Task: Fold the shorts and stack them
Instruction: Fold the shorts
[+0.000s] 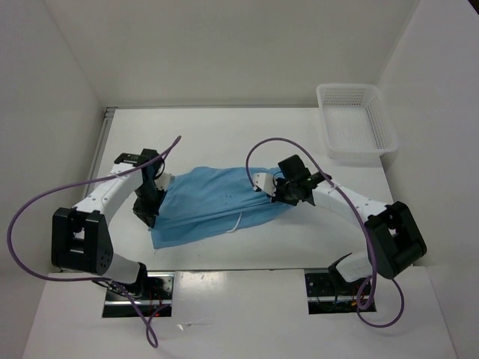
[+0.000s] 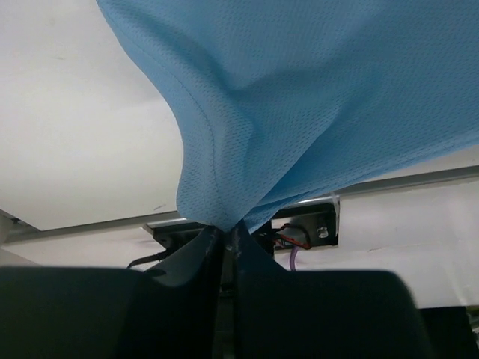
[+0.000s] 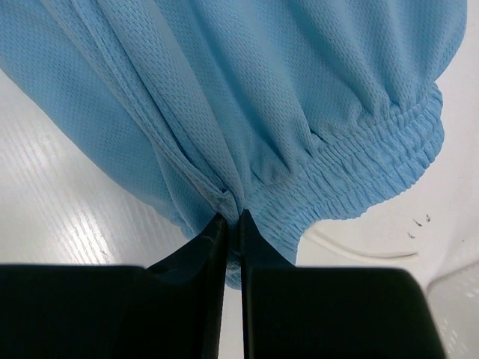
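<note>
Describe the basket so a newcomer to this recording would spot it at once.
From the overhead view, follow the white table to its far right corner, beyond the right arm. There sits the white plastic mesh basket, rectangular with perforated walls. Unlike the light blue shorts at the table's centre, it is rigid, white and untouched.

shorts [image 1: 213, 202] lie on the table [image 1: 224, 127], basket [image 1: 363, 153] at its far right corner.
</note>
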